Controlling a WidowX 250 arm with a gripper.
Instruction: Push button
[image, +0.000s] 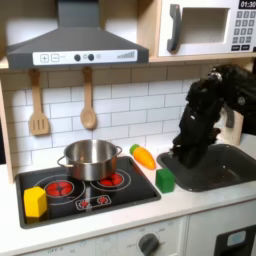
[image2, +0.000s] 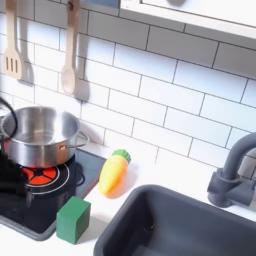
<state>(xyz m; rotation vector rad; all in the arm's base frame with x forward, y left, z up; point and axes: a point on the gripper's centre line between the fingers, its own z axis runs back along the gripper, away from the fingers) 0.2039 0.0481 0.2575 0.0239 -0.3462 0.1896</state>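
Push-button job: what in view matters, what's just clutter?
Job: gripper; possible targets, can't tell which: hood buttons, microwave keypad.
Lying about: pot, carrot, green block, yellow block, spatula, spoon.

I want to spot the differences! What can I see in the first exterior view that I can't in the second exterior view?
First exterior view: the arm with its tool down at the sink, a yellow block, a hood, a microwave and a knob. Second exterior view: a grey tap. Both exterior views: the pot, carrot, green block, sink and two wooden utensils.
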